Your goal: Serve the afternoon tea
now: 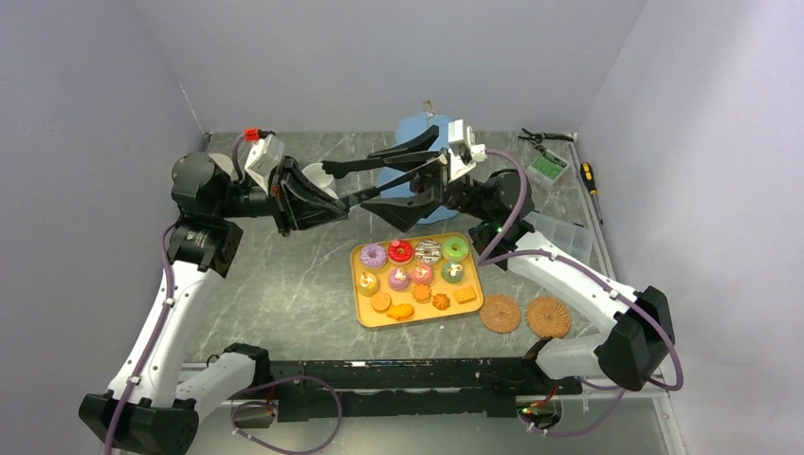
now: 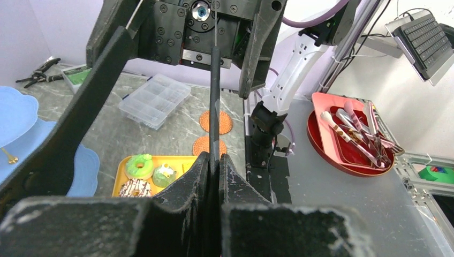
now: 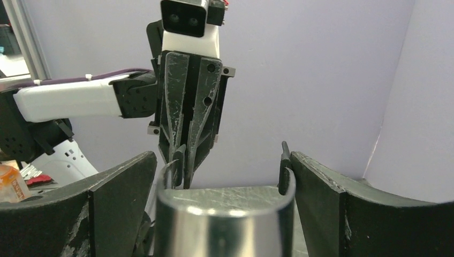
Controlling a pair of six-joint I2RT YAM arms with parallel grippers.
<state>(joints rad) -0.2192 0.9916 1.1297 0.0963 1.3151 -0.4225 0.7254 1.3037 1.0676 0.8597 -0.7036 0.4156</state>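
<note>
at mid counter [image 1: 284,284], doughnuts [image 1: 373,255], cupcakes [image 1: 421,274] and biscuits [image 1: 441,300] sit on yellow tray [image 1: 358,284]; blue stand [image 1: 410,128] at the back. above, left end effector [image 2: 214,171] clamped on black tongs [image 2: 214,107]; right end effector [image 3: 224,184] spread wide, flanking tongs' metal end.

Raised tongs [image 2: 214,107] seemingly bar the way to the stand [image 1: 403,128].

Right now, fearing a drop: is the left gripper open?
No, the left gripper is clamped shut on one thin arm of the black tongs.
</note>
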